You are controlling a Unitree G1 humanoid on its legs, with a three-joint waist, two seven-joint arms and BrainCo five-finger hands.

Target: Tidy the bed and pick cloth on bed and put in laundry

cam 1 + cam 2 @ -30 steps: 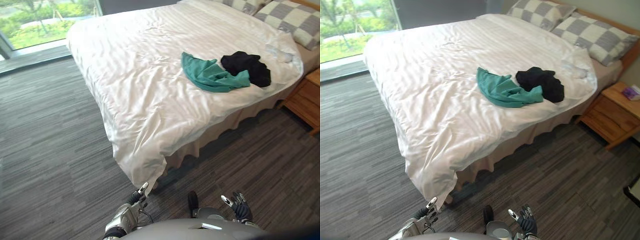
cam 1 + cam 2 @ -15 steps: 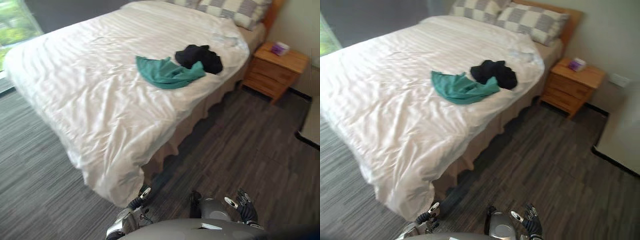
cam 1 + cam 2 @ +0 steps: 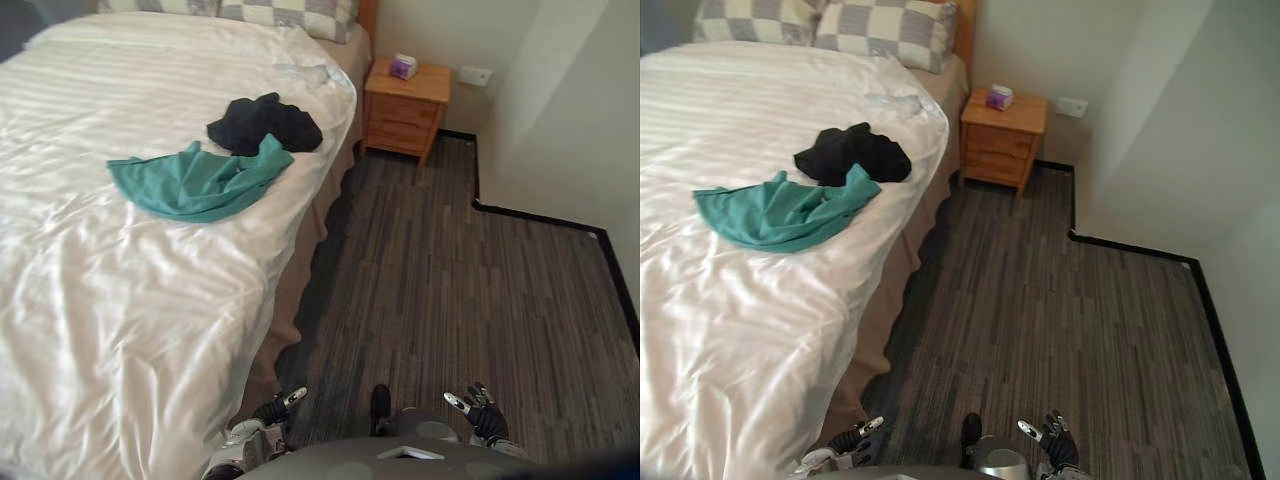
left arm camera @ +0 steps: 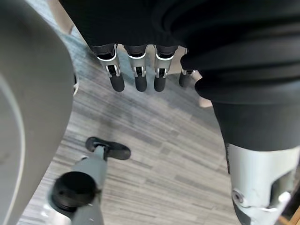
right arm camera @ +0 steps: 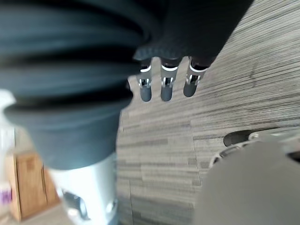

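Note:
A teal cloth lies crumpled on the bed's white duvet, close to the near side edge. A black cloth sits bunched just beyond it, touching its far end. Both of my hands hang low by my sides above the floor. The left hand is near the bed's skirt; its wrist view shows the fingers straight and holding nothing. The right hand is further right, and its fingers are also straight and empty.
Checked pillows lie at the bed's head. A wooden nightstand with a small purple box stands beside it. A white wall juts out on the right. Grey strip flooring runs between bed and wall.
The camera has swung right: the bed now sits at the left and the nightstand and wall have come further into view. The cloths lie as before and both hands still hang open.

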